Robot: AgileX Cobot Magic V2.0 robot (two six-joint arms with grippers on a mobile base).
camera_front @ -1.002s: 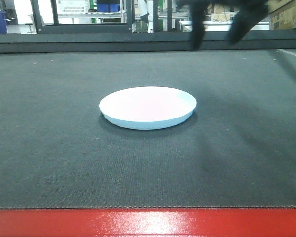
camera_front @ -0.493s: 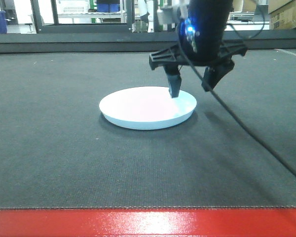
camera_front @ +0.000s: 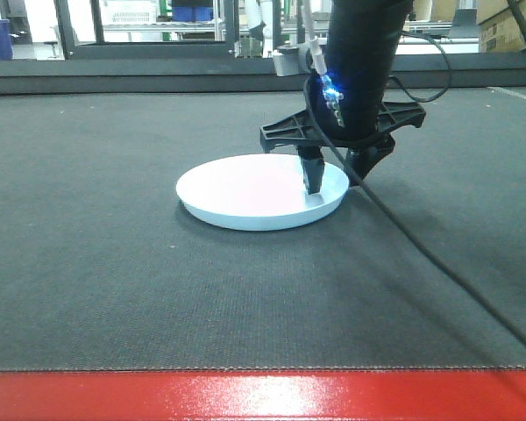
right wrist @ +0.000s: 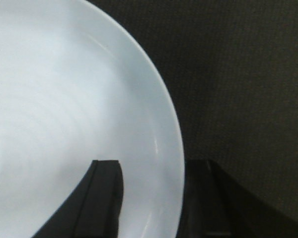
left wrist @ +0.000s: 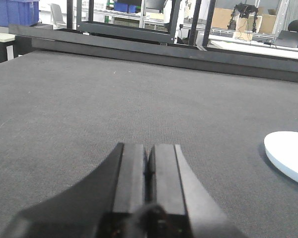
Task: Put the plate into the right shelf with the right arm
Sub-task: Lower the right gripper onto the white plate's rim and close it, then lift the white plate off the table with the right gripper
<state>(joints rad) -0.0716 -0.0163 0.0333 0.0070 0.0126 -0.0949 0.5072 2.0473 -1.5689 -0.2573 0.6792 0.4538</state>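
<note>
The white plate (camera_front: pixel 245 195) lies flat on the dark mat, mid-table. My right arm (camera_front: pixel 359 53) reaches down over its right side. The right gripper (camera_front: pixel 336 175) is open and straddles the plate's right rim: one finger (camera_front: pixel 313 175) stands inside the plate, the other just outside it. In the right wrist view the rim of the plate (right wrist: pixel 64 99) runs between the open jaws of the right gripper (right wrist: pixel 154 171). My left gripper (left wrist: pixel 148 153) is shut and empty, well above the mat, with the plate (left wrist: pixel 290 154) to its right. The right shelf is out of view.
A thin black cable (camera_front: pixel 438 254) trails from the right arm across the mat to the right. The table's red front edge (camera_front: pixel 263 395) is near the camera. A raised black frame (camera_front: pixel 158 74) borders the far edge, with distant racks and blue bins (camera_front: pixel 193 12) behind.
The right arm came down from the upper edge of the view to the plate's right side. Its open fingers sank lower and now straddle the rim. The plate has not moved.
</note>
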